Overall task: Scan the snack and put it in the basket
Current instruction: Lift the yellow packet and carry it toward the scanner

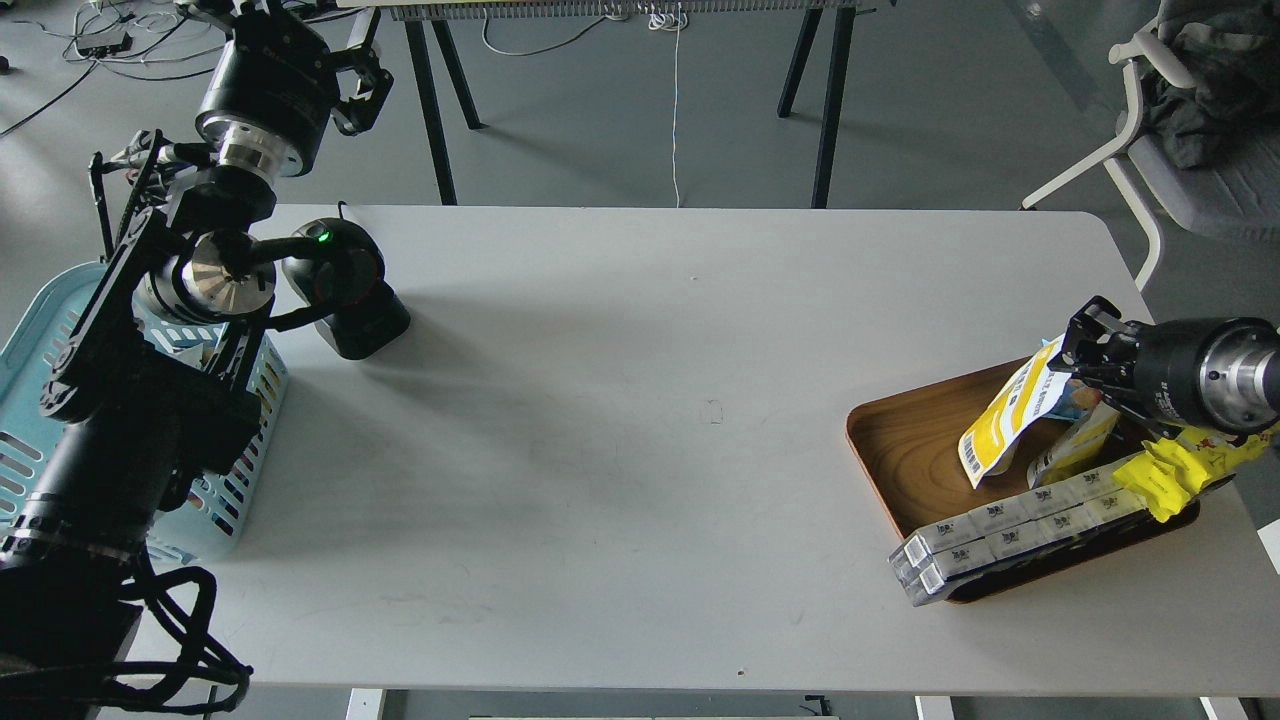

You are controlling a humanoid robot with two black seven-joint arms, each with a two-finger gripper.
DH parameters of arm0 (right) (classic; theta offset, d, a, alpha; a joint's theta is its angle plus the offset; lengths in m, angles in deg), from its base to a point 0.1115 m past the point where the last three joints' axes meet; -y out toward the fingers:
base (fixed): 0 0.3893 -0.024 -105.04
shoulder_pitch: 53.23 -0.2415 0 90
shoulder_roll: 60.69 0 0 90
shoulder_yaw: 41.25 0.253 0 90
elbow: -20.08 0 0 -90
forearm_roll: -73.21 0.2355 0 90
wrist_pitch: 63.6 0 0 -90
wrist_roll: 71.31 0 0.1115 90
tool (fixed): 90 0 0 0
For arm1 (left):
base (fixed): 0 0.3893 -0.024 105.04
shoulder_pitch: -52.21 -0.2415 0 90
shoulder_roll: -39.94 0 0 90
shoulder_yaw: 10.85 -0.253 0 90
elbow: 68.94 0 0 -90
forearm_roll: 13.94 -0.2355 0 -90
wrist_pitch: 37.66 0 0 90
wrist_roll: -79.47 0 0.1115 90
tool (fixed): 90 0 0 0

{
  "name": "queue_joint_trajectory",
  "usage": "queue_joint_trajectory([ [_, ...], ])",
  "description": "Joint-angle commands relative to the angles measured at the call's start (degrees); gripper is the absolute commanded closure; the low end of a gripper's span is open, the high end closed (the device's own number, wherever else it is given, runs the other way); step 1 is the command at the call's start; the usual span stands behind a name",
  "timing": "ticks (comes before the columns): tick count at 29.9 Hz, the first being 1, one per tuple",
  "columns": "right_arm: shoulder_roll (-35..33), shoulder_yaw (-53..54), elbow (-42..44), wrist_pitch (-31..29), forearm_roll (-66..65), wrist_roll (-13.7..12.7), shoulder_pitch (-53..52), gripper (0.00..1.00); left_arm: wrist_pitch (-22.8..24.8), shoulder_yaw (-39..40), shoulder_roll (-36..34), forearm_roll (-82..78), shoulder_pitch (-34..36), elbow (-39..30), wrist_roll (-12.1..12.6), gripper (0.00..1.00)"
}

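The snack (1005, 420), a yellow-and-white pouch with its barcode side showing, stands tilted in the brown wooden tray (900, 445) at the right. My right gripper (1082, 348) comes in from the right and is shut on the pouch's top edge. The light blue slotted basket (35, 320) sits at the table's left edge, mostly hidden behind my left arm. My left gripper (362, 88) is raised beyond the table's far left corner, holding nothing; I cannot tell how its fingers stand.
A black barcode scanner (348, 290) with a green light stands at the far left of the table. The tray also holds long white boxes (1010, 530), a bright yellow wrapper (1175, 470), a second pouch (1078, 452) and a small blue bag (1078, 402).
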Motion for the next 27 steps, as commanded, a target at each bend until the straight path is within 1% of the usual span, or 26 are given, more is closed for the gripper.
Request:
queue_joint_trajectory([
  [1,-1.22,2.07,-0.09,-0.07,0.21,0.15,-0.32,1.00,-0.04,0.00,0.00,0.00,0.08,0.00,0.02,0.00],
  [10,-4.04,8.74,-0.09,-0.16,0.47,0.32,-0.85,1.00,-0.04,-0.09,0.00,0.00,0.16,0.00,0.02,0.00],
  [13,-3.95,10.42,0.00,-0.07,0.74,1.64,-1.03,1.00,-0.66,-0.09,0.09,0.00,0.08,0.00,0.02,0.00],
  [16,-3.34,12.61,0.00,0.02,2.40,2.17,-1.20,1.00,-1.01,-0.09,0.00,0.00,0.34,0.00,0.02,0.00],
  [21,2.28,15.60,0.09,0.89,10.04,3.66,-1.29,1.00,-1.01,-0.09,0.00,0.00,0.60,0.09,0.02,0.00],
  [24,6.41,18.32,0.18,4.13,14.17,4.19,-0.50,1.00,-1.01,-0.09,0.00,0.00,0.60,0.17,0.02,0.00],
  [27,10.45,19.73,0.18,6.69,18.74,5.94,0.20,1.00,-1.01,-0.09,0.00,0.00,0.43,0.17,0.02,0.00],
])
